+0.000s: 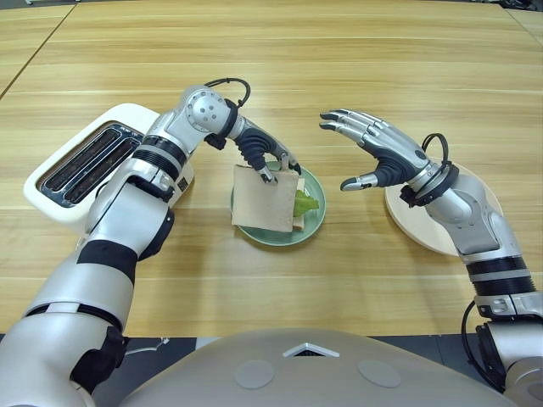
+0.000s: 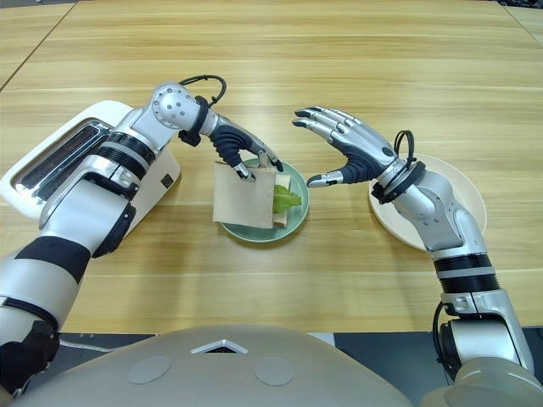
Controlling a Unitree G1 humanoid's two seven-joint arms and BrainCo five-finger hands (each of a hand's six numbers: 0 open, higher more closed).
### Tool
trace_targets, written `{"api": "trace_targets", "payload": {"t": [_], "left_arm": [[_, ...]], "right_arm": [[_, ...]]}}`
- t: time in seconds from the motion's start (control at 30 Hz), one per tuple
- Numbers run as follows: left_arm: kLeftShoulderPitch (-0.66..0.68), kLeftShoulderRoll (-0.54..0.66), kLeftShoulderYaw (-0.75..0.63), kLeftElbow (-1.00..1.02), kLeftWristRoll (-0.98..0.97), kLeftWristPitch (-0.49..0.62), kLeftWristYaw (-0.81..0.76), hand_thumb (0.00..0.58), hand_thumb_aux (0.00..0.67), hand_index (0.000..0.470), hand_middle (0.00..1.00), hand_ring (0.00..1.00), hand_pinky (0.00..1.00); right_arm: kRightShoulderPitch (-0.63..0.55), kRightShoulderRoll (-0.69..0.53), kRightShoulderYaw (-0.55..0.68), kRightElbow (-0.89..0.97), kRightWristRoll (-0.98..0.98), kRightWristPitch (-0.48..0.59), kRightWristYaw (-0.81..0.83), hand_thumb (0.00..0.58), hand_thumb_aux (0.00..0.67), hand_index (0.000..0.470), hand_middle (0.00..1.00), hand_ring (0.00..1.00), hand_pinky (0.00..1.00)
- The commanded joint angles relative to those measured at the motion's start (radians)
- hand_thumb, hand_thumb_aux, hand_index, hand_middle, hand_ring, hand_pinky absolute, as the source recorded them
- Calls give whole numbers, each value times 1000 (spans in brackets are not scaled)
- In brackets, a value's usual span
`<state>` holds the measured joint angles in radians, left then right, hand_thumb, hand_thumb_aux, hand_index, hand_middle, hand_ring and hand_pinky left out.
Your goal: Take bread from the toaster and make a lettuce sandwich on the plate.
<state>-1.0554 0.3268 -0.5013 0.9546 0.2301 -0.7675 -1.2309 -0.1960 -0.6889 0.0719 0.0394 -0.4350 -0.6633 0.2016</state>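
A green plate point(image 1: 307, 227) sits at the table's middle with a bread slice and a lettuce leaf point(image 1: 305, 203) on it. My left hand point(image 1: 265, 158) pinches the top edge of a second bread slice point(image 1: 263, 200), held tilted over the plate and covering most of the lettuce. The white toaster point(image 1: 81, 163) stands at the left, its slots looking empty. My right hand point(image 1: 373, 144) hovers open to the right of the plate, fingers spread, holding nothing.
A cream plate point(image 1: 428, 229) lies at the right, partly under my right forearm. The wooden table point(image 1: 339, 51) stretches far behind. Its front edge runs close to me.
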Motion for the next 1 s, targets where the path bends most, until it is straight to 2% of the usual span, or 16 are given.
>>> {"api": "trace_targets", "payload": {"t": [0.03,0.33,0.57,0.87,1.0], "left_arm": [[-11,-7,26,-28,-54,25,-57,580,670,470,0,0,0],[-56,-19,52,-44,-73,55,-83,580,670,470,0,0,0],[-111,-65,47,37,-36,52,-47,580,670,470,0,0,0],[-125,-109,-15,224,131,14,143,580,670,470,0,0,0],[-125,-126,-32,267,180,12,194,580,670,470,0,0,0]], "right_arm": [[4,2,13,15,-4,2,15,0,0,0,0,0,0],[2,3,19,23,-3,1,23,0,0,0,0,0,0],[3,7,27,21,-3,1,31,0,0,0,0,0,0],[5,13,42,2,10,0,43,0,0,0,0,0,0],[28,14,38,-40,86,-2,75,0,0,0,0,0,0]]}}
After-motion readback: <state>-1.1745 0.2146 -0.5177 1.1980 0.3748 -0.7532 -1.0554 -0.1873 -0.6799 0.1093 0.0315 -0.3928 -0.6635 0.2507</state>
